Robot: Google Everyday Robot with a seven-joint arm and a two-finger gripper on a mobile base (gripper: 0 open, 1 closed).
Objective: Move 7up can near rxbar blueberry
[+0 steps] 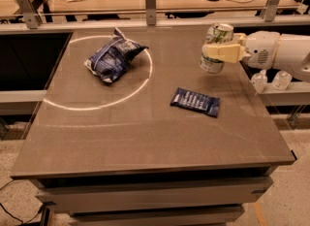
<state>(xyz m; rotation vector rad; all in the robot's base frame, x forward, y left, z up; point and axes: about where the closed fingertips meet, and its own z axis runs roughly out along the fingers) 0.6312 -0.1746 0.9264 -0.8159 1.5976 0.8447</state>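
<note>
My gripper (219, 53) is clamped around the middle of the 7up can (218, 35), out at the table's (145, 137) 2 o'clock corner. The can looks lifted and tipped a bit. The rxbar blueberry (195, 102) lies flat toward 7 o'clock from the can, near but not touching. My take: drift that way, level the can, set it just beside the wrapper, not on it. Can't tell if the can's opened. The chip bag (114, 57) at 10 o'clock is crumpled, contents hidden.
</note>
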